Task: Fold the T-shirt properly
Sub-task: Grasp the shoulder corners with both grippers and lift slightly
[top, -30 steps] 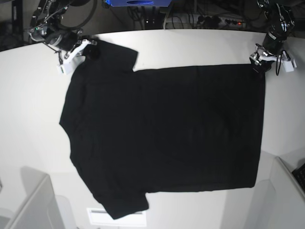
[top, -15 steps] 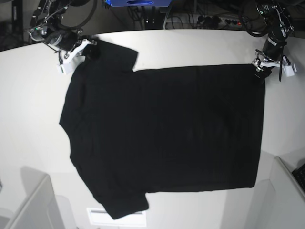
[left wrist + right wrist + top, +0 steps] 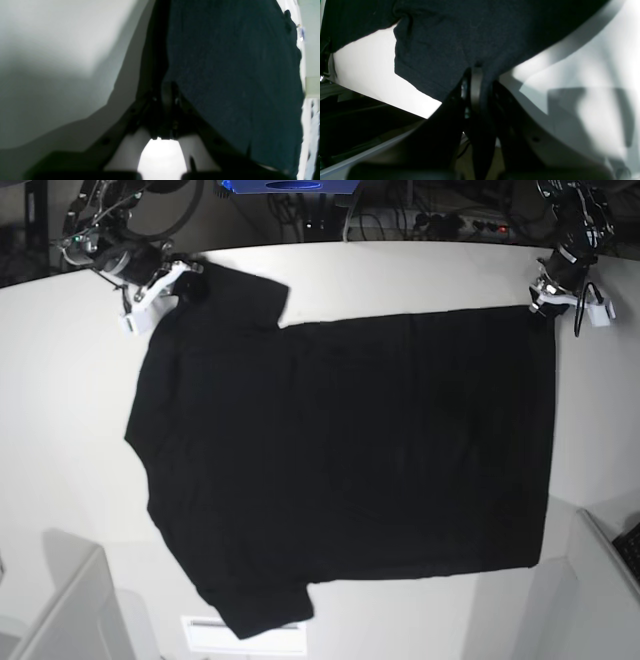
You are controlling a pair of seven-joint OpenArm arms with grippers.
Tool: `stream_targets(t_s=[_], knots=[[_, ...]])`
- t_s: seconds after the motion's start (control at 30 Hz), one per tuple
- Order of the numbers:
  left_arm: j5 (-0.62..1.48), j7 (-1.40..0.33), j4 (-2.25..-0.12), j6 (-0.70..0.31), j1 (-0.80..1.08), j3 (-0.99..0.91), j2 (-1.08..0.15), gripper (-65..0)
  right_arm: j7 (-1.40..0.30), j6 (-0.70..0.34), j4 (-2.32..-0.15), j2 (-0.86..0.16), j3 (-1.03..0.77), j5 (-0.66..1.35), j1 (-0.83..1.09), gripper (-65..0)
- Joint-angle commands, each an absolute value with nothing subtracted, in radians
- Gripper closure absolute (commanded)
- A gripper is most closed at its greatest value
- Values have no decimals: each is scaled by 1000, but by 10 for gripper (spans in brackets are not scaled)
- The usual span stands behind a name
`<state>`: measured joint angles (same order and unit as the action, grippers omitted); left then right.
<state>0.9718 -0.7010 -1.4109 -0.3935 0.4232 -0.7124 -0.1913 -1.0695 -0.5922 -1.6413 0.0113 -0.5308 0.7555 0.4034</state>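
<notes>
Shirt: large black short-sleeved cloth T-shirt [image 3: 350, 460] lies spread flat, plain side up, across the white table [image 3: 60, 400]. Left gripper [image 3: 548, 302] is clamped on the hem corner near the table's far right edge. Right gripper [image 3: 172, 286] is clamped on cloth beside the sleeve at the far left corner.

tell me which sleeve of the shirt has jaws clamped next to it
The far sleeve, at the table's back edge: the right gripper pinches the T-shirt beside it. The near sleeve lies flat with nothing gripping it.
</notes>
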Motion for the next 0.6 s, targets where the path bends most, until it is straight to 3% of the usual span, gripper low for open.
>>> stream_targets(t_s=[0.0,0.17,0.57], knots=[[940,-707,-1451,-390,440,-717,-205,0,-1086,-588,-1650,5,-538,725,417,0],[791,-707,-1540,-390,469,-717,-197,0,-1086,-588,-1655,4,-538,725,438,0],[782,-705,-1679,-392,581,-725,-179,0,-1086,-588,-1851,5,-538,727,533,0]])
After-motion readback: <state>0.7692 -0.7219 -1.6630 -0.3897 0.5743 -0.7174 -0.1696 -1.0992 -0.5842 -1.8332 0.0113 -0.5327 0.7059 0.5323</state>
